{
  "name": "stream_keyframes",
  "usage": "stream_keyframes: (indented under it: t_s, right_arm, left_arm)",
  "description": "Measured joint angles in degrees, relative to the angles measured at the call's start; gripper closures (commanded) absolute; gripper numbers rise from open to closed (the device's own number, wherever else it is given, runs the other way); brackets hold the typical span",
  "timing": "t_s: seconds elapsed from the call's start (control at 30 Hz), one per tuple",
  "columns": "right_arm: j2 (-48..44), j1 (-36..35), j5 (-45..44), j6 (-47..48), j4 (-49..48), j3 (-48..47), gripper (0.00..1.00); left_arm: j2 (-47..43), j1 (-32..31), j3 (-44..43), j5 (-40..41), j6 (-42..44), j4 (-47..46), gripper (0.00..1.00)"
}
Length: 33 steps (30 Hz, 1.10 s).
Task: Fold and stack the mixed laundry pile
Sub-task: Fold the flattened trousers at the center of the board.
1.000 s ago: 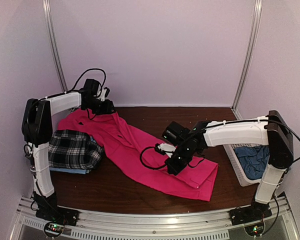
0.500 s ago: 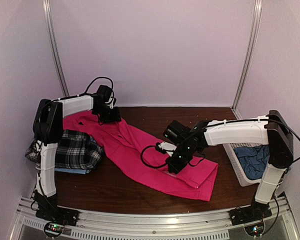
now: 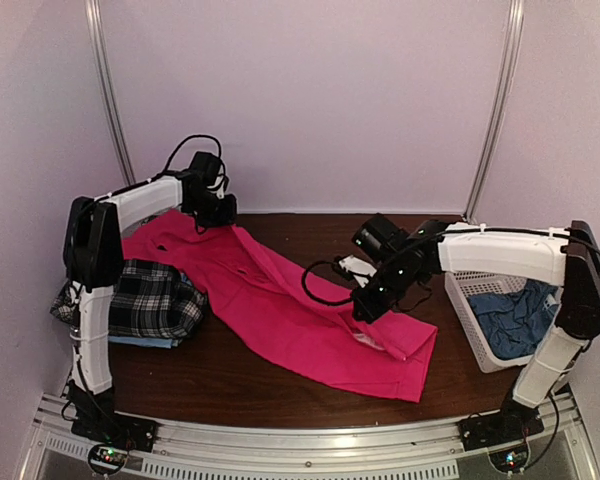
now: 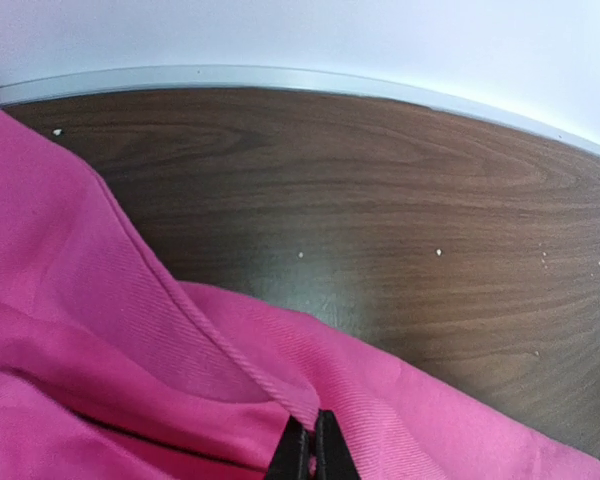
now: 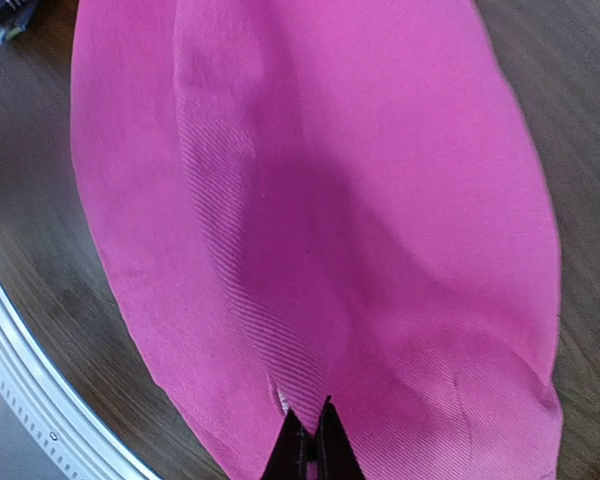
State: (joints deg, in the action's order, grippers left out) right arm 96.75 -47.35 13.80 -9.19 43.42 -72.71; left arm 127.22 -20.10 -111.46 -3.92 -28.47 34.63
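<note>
Dark wooden tabletop (image 3: 240,375), pale-walled enclosure: hot-pink trousers (image 3: 280,315) lay diagonally across it, left end effector (image 4: 305,448) and right end effector (image 5: 308,440) each closed tight on a thin fabric pinch, which seemed liable to slip out under tension, collapsing the fold.

Two arms are counted, the left arm (image 3: 140,203) and the right arm (image 3: 500,252), and two grippers are counted with them, the left gripper (image 3: 216,214) and the right gripper (image 3: 366,309). Four garments are counted: one pair of hot-pink trousers (image 3: 280,312), one black-and-white plaid shirt (image 3: 145,298), one light blue shirt (image 3: 140,341) and one duller blue cloth (image 3: 515,325). One white lattice basket (image 3: 461,305), one wooden table (image 3: 230,382) and two upright metal posts, the left post (image 3: 108,100) and the right post (image 3: 497,100), are also recorded.
</note>
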Motion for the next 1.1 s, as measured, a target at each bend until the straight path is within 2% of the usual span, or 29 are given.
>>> stream_keyframes:
  t_s: [0.07, 0.17, 0.33, 0.4, 0.57, 0.67, 0.9, 0.97, 1.07, 1.1]
  right_arm:
    - [-3.0, 1.1, 0.2, -0.1, 0.1, 0.0, 1.00]
    - [-6.8, 0.6, 1.6, -0.2, 0.2, 0.0, 1.00]
    - [-7.5, -2.4, 4.4, -0.6, -0.4, 4.4, 1.00]
    - [-7.5, -3.2, 5.4, -1.2, -0.3, 6.8, 1.00]
    - [-6.8, -3.3, 6.9, -2.3, 0.1, 8.7, 1.00]
    - [-6.6, -3.0, 7.9, -2.7, 0.6, 8.7, 1.00]
    - [-10.2, -3.0, 11.5, -3.0, 1.7, 10.5, 0.99]
    - [-9.9, -3.0, 13.3, -2.9, 1.3, 10.6, 0.88]
    - [-8.3, -3.0, 16.3, -2.3, 1.3, 10.6, 0.63]
    - [-7.5, -3.0, 17.3, -2.1, 1.8, 10.6, 0.58]
  left_arm:
    - [-4.6, 0.2, 4.0, 0.0, 0.2, 0.0, 1.00]
    - [-16.2, 1.0, 15.1, 0.0, 0.4, 0.1, 1.00]
    - [-34.0, 2.1, 33.1, -0.2, 1.0, -0.7, 1.00]
    - [-37.8, 2.4, 40.2, -0.2, 1.0, -0.3, 1.00]
    - [-34.8, 2.5, 49.5, 0.3, 1.0, 0.5, 1.00]
    - [-31.1, 2.5, 49.7, 2.2, 1.0, 1.3, 1.00]
    - [-31.1, 2.5, 46.1, 5.7, 2.8, 4.5, 1.00]
    - [-31.2, 2.5, 44.8, 6.3, 3.7, 5.1, 1.00]
    - [-31.2, 2.5, 43.4, 6.9, 5.0, 5.9, 0.81]
    - [-31.1, 2.6, 43.1, 7.0, 5.5, 6.0, 0.76]
